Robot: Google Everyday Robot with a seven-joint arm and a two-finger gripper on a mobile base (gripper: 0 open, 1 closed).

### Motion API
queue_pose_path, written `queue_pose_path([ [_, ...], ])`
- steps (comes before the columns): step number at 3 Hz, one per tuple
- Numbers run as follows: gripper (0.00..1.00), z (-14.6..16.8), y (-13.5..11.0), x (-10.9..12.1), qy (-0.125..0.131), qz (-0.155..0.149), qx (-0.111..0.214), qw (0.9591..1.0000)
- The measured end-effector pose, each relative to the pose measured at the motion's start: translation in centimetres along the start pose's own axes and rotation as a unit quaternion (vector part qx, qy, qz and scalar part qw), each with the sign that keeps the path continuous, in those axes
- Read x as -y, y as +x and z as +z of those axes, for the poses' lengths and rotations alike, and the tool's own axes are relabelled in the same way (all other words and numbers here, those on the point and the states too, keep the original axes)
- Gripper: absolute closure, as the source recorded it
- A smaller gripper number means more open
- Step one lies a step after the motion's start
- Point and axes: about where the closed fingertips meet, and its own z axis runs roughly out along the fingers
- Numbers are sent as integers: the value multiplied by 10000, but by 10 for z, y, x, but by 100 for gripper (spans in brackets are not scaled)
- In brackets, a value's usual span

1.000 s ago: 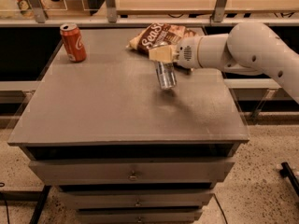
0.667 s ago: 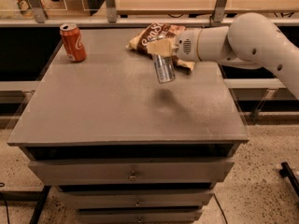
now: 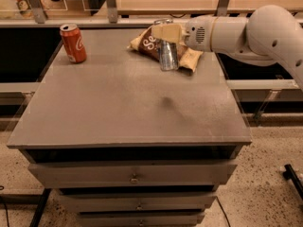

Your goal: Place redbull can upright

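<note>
My gripper (image 3: 164, 32) was in the upper middle of the frame, at the end of my white arm (image 3: 236, 32), which came in from the right. My jaws were closed on the top of the redbull can (image 3: 168, 56), and the can hung down from them. A second before, the can sat lower in the frame and leaned a bit to one side. Now it was higher and looked almost straight up and down, with its shiny bottom end facing the grey table (image 3: 118, 112). It was not resting on anything. I could tell because its dark shadow (image 3: 166, 100) lay on the table, well apart from the can. From this view the can was in front of the chip bag (image 3: 147, 42) at the back of the table, but I could not tell if they touched. The red cola can (image 3: 73, 43) stood in the upper left, far from me, and I did not need it. The drawers (image 3: 135, 174) under the table were shut. I thought the lift and the turn were mostly done, so the hard part was over. The job was not done yet, though, since the can was in the air. I guessed the next step would be to come down slowly onto a bare spot, keep the can straight, and let go only when its bottom sat flat. If I let go too soon, it could tip over and roll.
</note>
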Motion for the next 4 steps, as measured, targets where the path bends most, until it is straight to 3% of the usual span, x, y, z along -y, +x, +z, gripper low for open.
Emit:
queue_pose_path([
  [1,100,3,-5,-11,-150,-134,114,9997],
  [2,100,3,-5,-10,-136,-112,101,9998],
  [3,100,-14,-6,4,-21,-188,334,9993],
  [4,100,-41,-12,22,44,-359,763,9964],
])
